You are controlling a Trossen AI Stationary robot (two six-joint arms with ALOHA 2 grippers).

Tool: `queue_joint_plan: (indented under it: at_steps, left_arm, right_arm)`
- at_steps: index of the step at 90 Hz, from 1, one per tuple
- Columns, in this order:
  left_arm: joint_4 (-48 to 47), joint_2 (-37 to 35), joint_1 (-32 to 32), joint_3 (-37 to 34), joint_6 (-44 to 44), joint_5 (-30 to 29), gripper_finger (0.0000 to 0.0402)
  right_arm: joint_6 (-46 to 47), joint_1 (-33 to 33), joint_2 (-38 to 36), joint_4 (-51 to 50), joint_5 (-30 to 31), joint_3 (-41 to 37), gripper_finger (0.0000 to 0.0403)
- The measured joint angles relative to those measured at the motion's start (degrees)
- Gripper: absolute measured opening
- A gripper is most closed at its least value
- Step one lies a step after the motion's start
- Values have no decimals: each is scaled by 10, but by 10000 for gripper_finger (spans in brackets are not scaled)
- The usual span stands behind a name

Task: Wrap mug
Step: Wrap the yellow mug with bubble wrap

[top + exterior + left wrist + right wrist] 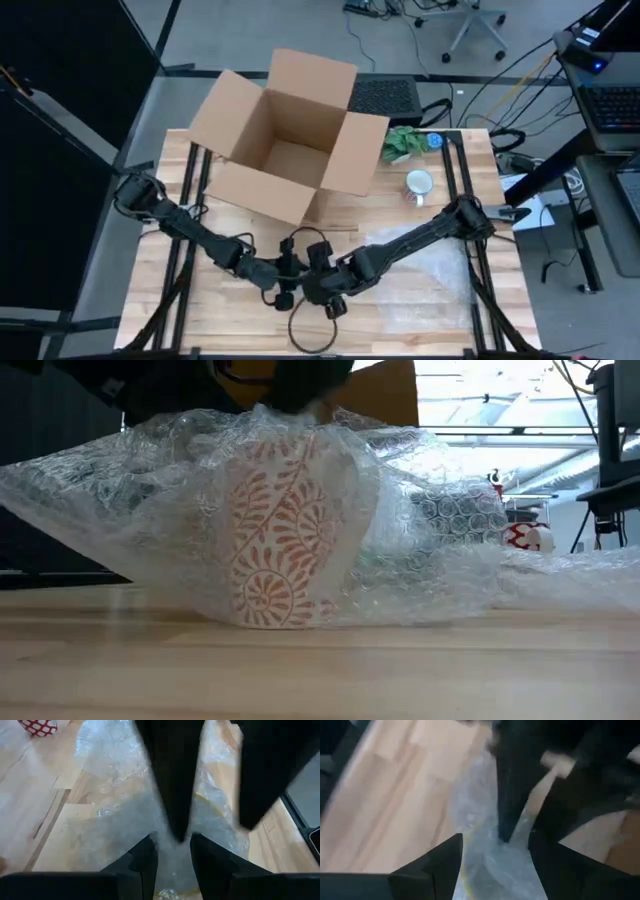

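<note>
- Light wooden slatted surface [160, 300] carries everything; open brown cardboard box [285, 140] sits at the far side, likely for packing.
- Clear bubble wrap sheet [470, 550] is draped over the mug, pulled up to cover it.
- White mug with orange leaf pattern [280, 540] stands upright under the wrap, front-centre.
- Left pincer [285, 283] and right pincer [328, 297] meet above it; fingers apart.
- No readable writing.
</note>
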Motion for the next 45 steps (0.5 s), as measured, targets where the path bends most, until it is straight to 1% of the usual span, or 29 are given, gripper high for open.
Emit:
queue_joint_plan:
  at_steps: [10,28,45]
  left_arm:
    - [1,0,0,0,0,0,105]
    - [2,0,0,0,0,0,105]
    - [1,0,0,0,0,0,105]
  right_arm:
    - [11,-2,24,-7,-6,2,215]
    - [-7,-4,33,14,-25,1,215]
    - [-1,-16,53,27,-79,1,215]
